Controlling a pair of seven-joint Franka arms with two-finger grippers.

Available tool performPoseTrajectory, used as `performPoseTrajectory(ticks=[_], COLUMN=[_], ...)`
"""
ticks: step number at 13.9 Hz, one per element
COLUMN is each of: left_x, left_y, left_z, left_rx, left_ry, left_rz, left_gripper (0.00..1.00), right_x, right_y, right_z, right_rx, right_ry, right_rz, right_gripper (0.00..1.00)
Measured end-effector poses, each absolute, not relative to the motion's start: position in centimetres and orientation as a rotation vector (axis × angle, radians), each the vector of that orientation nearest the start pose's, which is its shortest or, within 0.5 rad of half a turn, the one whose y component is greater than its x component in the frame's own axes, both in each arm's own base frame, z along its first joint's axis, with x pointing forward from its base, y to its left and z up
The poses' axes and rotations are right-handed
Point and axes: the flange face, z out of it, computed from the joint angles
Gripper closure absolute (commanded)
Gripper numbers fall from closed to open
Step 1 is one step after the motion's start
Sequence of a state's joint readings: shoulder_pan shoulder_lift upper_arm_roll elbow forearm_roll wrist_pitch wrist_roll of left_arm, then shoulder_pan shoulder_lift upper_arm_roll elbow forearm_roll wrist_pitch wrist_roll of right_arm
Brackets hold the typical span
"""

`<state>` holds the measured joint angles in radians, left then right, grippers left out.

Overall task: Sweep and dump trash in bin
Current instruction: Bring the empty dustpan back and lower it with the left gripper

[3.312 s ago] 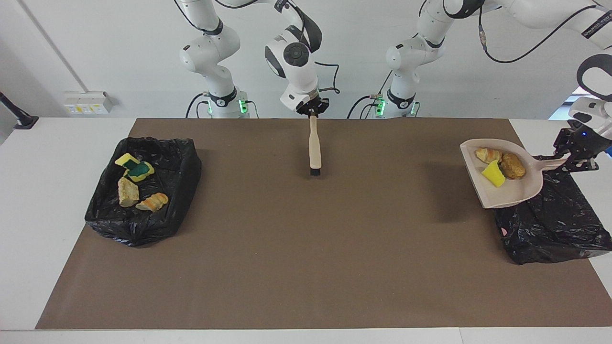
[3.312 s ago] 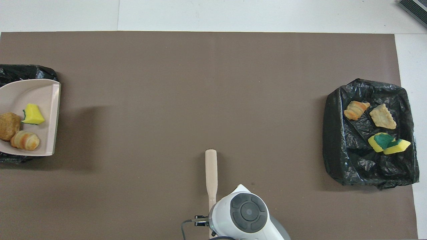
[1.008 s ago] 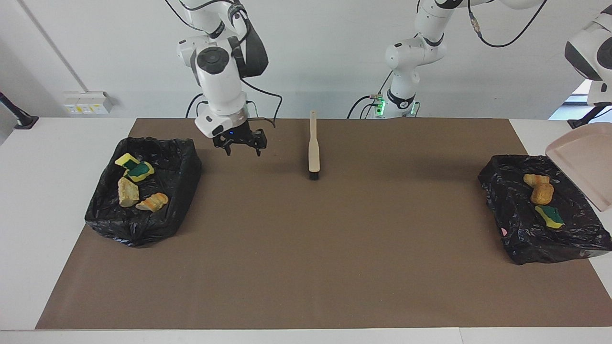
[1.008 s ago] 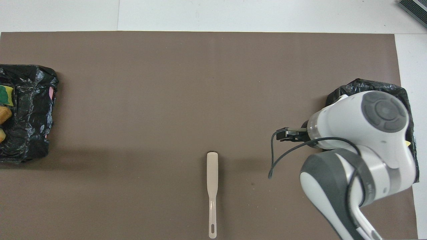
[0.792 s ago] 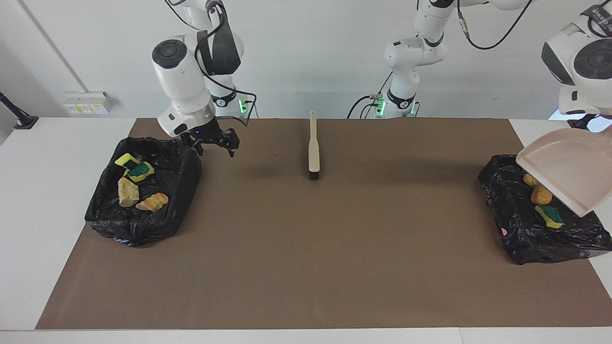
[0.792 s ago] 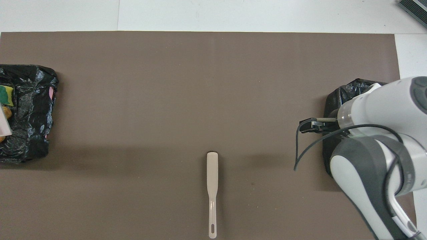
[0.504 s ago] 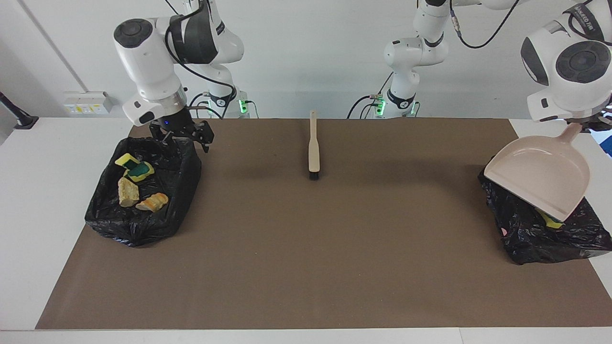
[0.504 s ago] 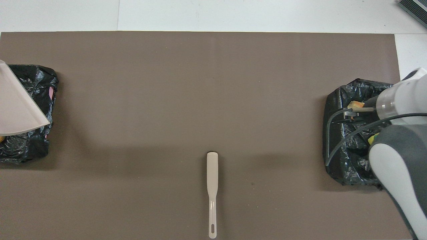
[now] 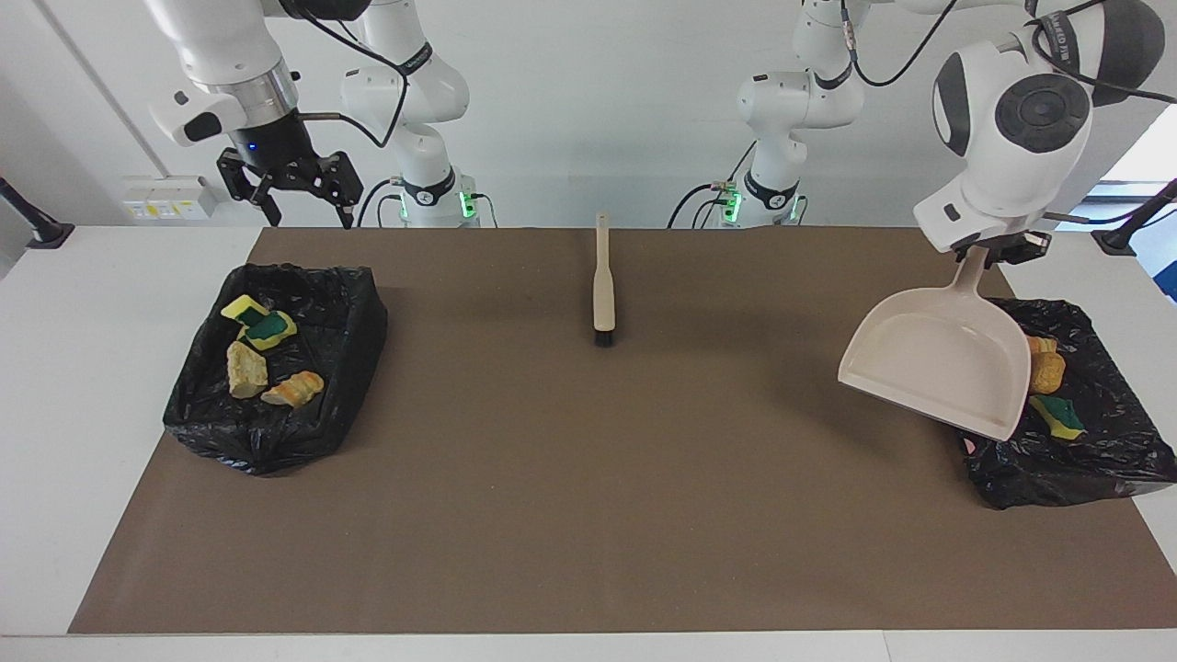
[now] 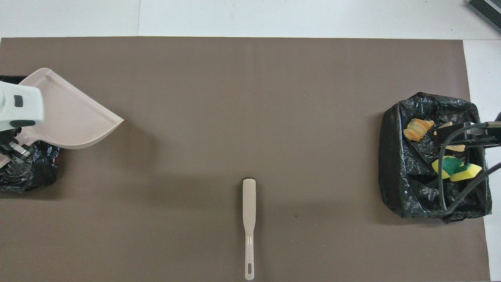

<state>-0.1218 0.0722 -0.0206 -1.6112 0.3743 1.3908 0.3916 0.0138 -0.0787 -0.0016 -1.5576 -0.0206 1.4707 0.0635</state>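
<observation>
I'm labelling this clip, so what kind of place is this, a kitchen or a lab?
Most likely a robotics lab: two arms bolted at a white table with a brown mat, bare walls, and staged trash in bag-lined bins.

Lighting's bright and even in both views, looks like diffuse light from above, since the shadows on the brown mat (image 9: 588, 515) are soft-edged smudges: one under the raised dustpan (image 9: 933, 372), a faint one beside the brush (image 9: 603, 290), plus a broad dim band across the mat in the overhead view. There's a blown-out patch of daylight at the facing view's edge past the left arm's end of the table, and the crinkled black bin liners (image 9: 276, 368) throw little specular glints. Everything's sharp with no motion blur I can see, and the mat edges run straight, so no obvious distortion.
</observation>
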Motion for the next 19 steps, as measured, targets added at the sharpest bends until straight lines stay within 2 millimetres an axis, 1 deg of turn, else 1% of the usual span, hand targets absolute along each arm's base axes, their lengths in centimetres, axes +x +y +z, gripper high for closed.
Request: performPoseTrajectory(ticks=[2,4,6,8,10,11,12,13,14,15,16,17,18,19], left_x=[54.5,54.3,54.2,53.6,52.7,52.4,51.9,51.2,50.5,50.1,49.9,49.8,49.9,50.3], left_y=[-6.0,-8.0,-10.7,-14.8,-19.5,-21.8,-24.3,-27.6,-31.3,-34.8,-37.3,-38.9,-39.9,-40.3], left_z=[56.0,56.0,55.8,55.0,54.0,53.3,52.0,50.2,47.8,45.6,43.9,42.7,42.3,42.5], left_rx=[-2.771,-2.84,-2.902,-2.944,-3.014,-3.036,-3.037,-3.028,-3.031,-3.06,-3.092,-3.117,-3.136,-3.149], left_ry=[0.561,0.467,0.406,0.374,0.359,0.354,0.364,0.369,0.35,0.322,0.309,0.301,0.293,0.283], left_rz=[0.422,0.391,0.343,0.316,0.31,0.311,0.326,0.348,0.351,0.328,0.314,0.306,0.286,0.268], left_gripper=[1.0,1.0,1.0,1.0,1.0,1.0,1.0,1.0,1.0,1.0,1.0,1.0,1.0,1.0], right_x=[51.5,51.4,51.4,51.3,51.2,51.2,51.2,51.2,51.2,51.2,51.2,51.2,51.2,51.2], right_y=[-0.4,-0.8,-1.6,-1.9,-1.9,-1.9,-1.9,-1.9,-1.9,-1.9,-1.9,-1.9,-1.9,-1.9], right_z=[67.5,67.7,67.5,67.4,67.4,67.5,67.5,67.5,67.5,67.5,67.5,67.4,67.4,67.4], right_rx=[-3.174,-3.178,-3.177,-3.177,-3.177,-3.177,-3.176,-3.176,-3.176,-3.176,-3.176,-3.176,-3.176,-3.176], right_ry=[0.023,0.001,0.013,0.018,0.018,0.018,0.018,0.018,0.018,0.018,0.017,0.017,0.017,0.017], right_rz=[-0.003,-0.006,0.0,0.005,0.006,0.005,0.005,0.005,0.005,0.005,0.005,0.006,0.006,0.006], right_gripper=[0.0,0.0,0.0,0.0,0.0,0.0,0.0,0.0,0.0,0.0,0.0,0.0,0.0,0.0])
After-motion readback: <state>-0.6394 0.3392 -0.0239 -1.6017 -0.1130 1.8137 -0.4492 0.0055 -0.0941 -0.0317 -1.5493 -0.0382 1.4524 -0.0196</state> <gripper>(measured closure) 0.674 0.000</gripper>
